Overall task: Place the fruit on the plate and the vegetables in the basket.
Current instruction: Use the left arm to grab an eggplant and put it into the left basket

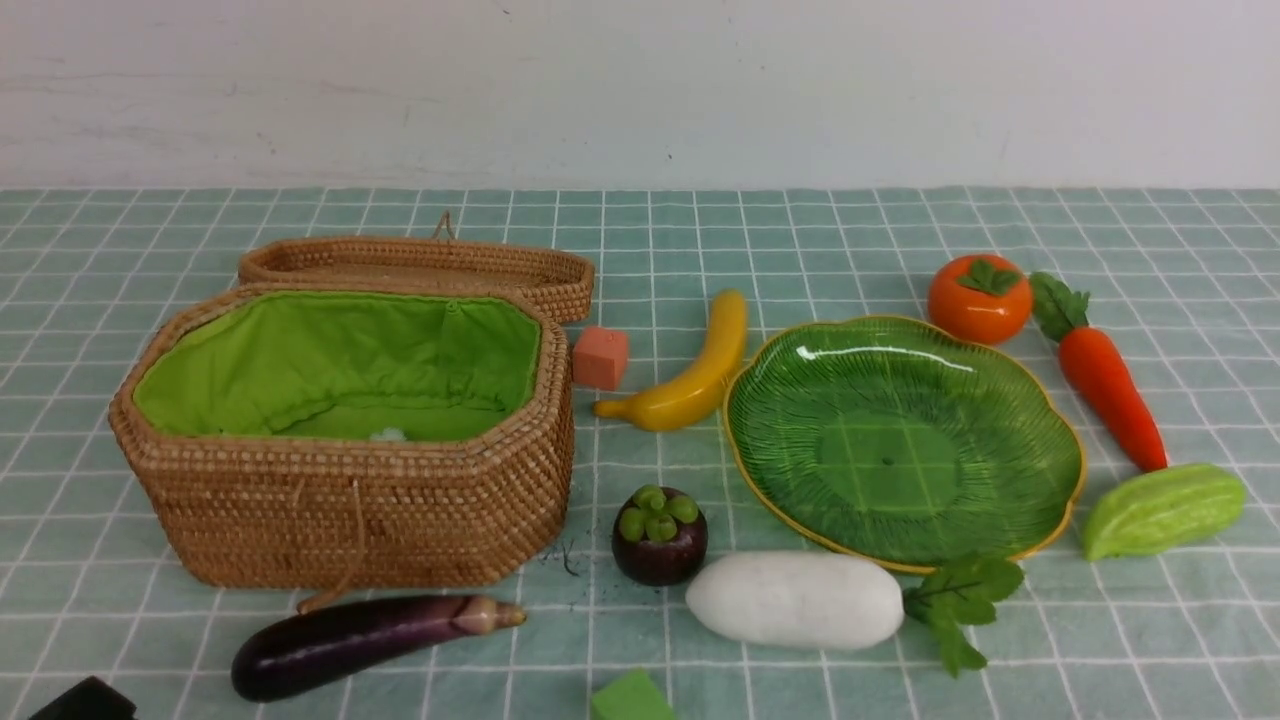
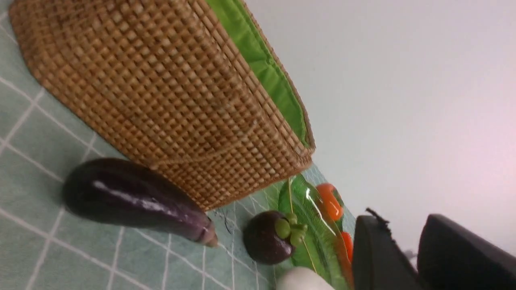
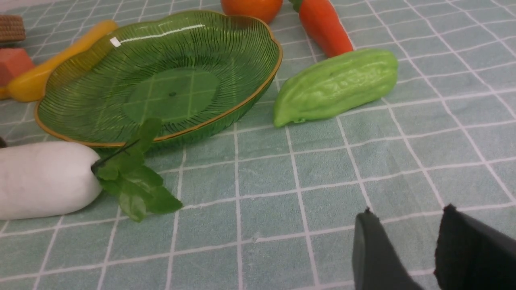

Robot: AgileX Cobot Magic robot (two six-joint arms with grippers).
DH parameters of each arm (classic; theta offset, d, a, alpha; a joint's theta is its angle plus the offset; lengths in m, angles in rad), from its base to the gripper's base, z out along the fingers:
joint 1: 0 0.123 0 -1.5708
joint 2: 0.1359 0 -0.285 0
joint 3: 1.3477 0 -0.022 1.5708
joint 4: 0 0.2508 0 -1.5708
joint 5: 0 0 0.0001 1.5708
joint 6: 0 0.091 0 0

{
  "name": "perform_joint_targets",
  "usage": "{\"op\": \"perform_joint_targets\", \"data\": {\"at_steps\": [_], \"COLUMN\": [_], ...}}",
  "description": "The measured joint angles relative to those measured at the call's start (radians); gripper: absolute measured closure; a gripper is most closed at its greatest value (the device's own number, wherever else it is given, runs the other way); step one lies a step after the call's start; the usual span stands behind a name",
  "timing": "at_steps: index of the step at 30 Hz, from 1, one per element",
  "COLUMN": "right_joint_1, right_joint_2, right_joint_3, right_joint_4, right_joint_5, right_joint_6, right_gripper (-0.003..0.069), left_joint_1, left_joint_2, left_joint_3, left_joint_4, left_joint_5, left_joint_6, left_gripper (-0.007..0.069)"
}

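- Wicker basket (image 1: 350, 480) at counter left: open, lid (image 1: 420, 262) just behind it, nothing identifiable inside.
- Green plate (image 1: 900, 450) right of centre: bare. All fruit and vegetables out on the checked cloth (image 1: 1150, 260).
- Left jaws: nearly together with a slim gap, pinching nothing, raised near the eggplant (image 1: 350, 640).
- Right jaws: slightly spread, pinching nothing, low over bare cloth near the gourd (image 1: 1165, 510).
- Slip risk: glossy, rounded eggplant, likely to roll if pinched off-centre. Basket wall just behind narrows the approach.
- Roll risk: mangosteen (image 1: 660, 540) close beside the radish (image 1: 795, 600). Avoid brushing either.
- Drag risk: radish leaves overlapping the plate rim. Lift clear before moving sideways.
- Sorting risk: carrot (image 1: 1110, 385) just beside the persimmon (image 1: 978, 300), similar orange.
- Banana (image 1: 700, 375): just beside the plate edge.
- Pink cube (image 1: 600, 357) and green cube (image 1: 630, 697): leave untouched.
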Motion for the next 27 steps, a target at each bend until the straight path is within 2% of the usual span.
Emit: {"op": "perform_joint_targets", "data": {"at_steps": [1, 3, 6, 9, 12, 14, 15, 18, 20, 22, 24, 25, 26, 27], "right_joint_1": [0.000, 0.000, 0.000, 0.000, 0.000, 0.000, 0.000, 0.000, 0.005, 0.026, 0.065, 0.103, 0.115, 0.151], "right_joint_2": [0.000, 0.000, 0.000, 0.000, 0.000, 0.000, 0.000, 0.000, 0.000, 0.000, 0.006, 0.038, 0.044, 0.087], "right_joint_3": [0.000, 0.000, 0.001, 0.011, 0.011, 0.011, 0.011, 0.011, 0.011, -0.015, -0.099, -0.205, -0.235, -0.316], "right_joint_4": [0.000, 0.000, -0.007, -0.006, 0.083, 0.124, 0.198, 0.272, 0.326, 0.365, 0.393, 0.397, 0.397, 0.396], "right_joint_5": [0.000, -0.001, -0.016, -0.073, -0.140, -0.162, -0.199, -0.224, -0.225, -0.158, -0.023, 0.101, 0.118, 0.220], "right_joint_6": [0.000, 0.000, 0.000, 0.002, 0.068, 0.097, 0.144, 0.192, 0.215, 0.218, 0.192, 0.131, 0.112, 0.063], "right_gripper": [0.0418, 0.0418, 0.0418, 0.0418, 0.0418, 0.0418, 0.0418, 0.0418, 0.0421, 0.0436, 0.0463, 0.0482, 0.0487, 0.0501], "left_joint_1": [0.000, 0.000, 0.000, 0.000, 0.000, 0.000, 0.000, 0.000, 0.000, 0.000, 0.000, 0.000, 0.000, 0.000], "left_joint_2": [0.000, 0.032, 0.109, 0.283, 0.466, 0.528, 0.597, 0.663, 0.720, 0.748, 0.765, 0.776, 0.778, 0.786], "left_joint_3": [0.000, -0.087, -0.185, -0.329, -0.461, -0.494, -0.525, -0.547, -0.559, -0.561, -0.563, -0.564, -0.565, -0.571], "left_joint_4": [0.002, 0.031, 0.072, 0.143, 0.244, 0.283, 0.326, 0.347, 0.350, 0.343, 0.332, 0.325, 0.325, 0.325], "left_joint_5": [0.006, 0.078, 0.173, 0.378, 0.604, 0.642, 0.671, 0.680, 0.687, 0.689, 0.691, 0.694, 0.696, 0.702], "left_joint_6": [0.006, 0.093, 0.163, 0.224, 0.243, 0.244, 0.244, 0.255, 0.313, 0.371, 0.409, 0.436, 0.439, 0.456], "left_gripper": [0.0536, 0.0631, 0.0638, 0.0638, 0.0638, 0.0638, 0.0638, 0.0638, 0.0638, 0.0638, 0.0638, 0.0638, 0.0638, 0.0638]}}
